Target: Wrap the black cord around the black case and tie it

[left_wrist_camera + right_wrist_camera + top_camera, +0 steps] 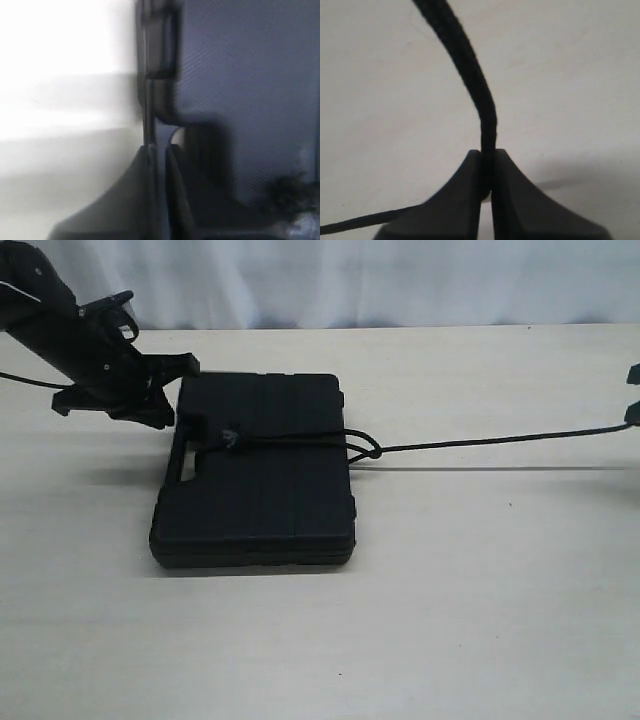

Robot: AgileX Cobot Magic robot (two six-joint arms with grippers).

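Observation:
The black case [260,490] lies flat on the table with its slot handle toward the left. The black cord [480,442] crosses the lid past a small frayed knot [232,437], loops at the case's right edge [371,451] and runs taut to the right. My right gripper [634,418] shows only at the frame edge and is shut on the cord [470,65], which passes between its jaws [487,152]. My left gripper [165,410] is at the case's far left corner by the handle. Its jaws [160,147] are pressed together on a thin dark strand beside the case [250,75]; that view is blurred.
The pale wooden table [450,600] spreads in front of and to the right of the case. A white curtain [380,280] hangs behind the table's far edge. The left arm's black body [60,325] leans in from the upper left.

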